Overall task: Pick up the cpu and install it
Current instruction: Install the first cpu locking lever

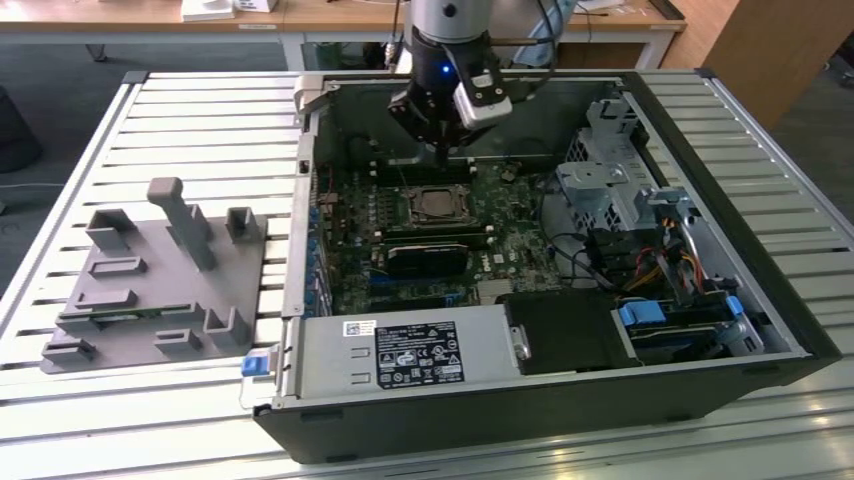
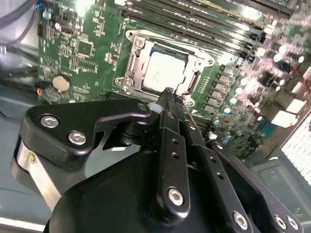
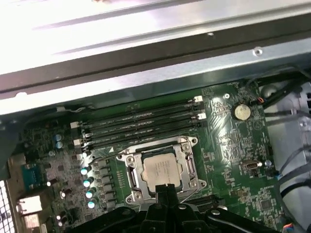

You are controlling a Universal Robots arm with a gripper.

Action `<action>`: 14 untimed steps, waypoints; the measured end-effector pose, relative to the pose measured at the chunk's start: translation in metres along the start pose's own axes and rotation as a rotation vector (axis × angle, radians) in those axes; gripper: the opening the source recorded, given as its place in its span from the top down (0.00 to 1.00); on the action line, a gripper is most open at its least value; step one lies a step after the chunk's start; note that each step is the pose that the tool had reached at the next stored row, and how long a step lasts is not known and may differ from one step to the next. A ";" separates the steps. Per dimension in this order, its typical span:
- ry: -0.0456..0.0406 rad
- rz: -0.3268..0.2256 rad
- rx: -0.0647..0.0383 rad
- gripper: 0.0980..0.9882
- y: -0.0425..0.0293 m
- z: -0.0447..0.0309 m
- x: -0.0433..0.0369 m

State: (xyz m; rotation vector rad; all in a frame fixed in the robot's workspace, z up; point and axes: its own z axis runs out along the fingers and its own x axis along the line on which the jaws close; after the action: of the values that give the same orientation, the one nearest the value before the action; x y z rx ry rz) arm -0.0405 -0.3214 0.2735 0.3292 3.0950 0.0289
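The cpu [image 1: 434, 206] lies flat in its socket on the green motherboard [image 1: 514, 235], its silver-grey top facing up inside the metal socket frame [image 2: 133, 63]. Both wrist views show the cpu [image 2: 163, 73] [image 3: 161, 170] seated and uncovered. My gripper [image 1: 445, 152] hangs inside the open computer case, a little above the board and just behind the socket. Its black fingers [image 2: 167, 116] are pressed together with nothing between them, and the fingertips [image 3: 167, 190] sit over the socket's edge, apart from the chip.
Dark memory slots [image 3: 141, 124] run beside the socket, with a coin battery [image 3: 241, 112] close by. The case holds a power supply [image 1: 400, 355], a drive cage [image 1: 607, 190] and cables [image 1: 667, 260]. A grey fixture [image 1: 154, 285] stands on the slatted table at the exterior view's left.
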 end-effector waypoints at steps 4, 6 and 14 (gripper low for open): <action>0.0015 -0.073 -0.002 0.99 0.0000 0.0004 0.0000; 0.0024 -0.109 -0.003 0.99 0.0000 0.0005 0.0000; 0.0055 -0.255 -0.007 0.99 0.0000 0.0011 0.0000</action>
State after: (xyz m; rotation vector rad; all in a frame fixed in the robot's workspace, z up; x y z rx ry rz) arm -0.0405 -0.3214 0.2724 -0.0680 3.1143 0.0345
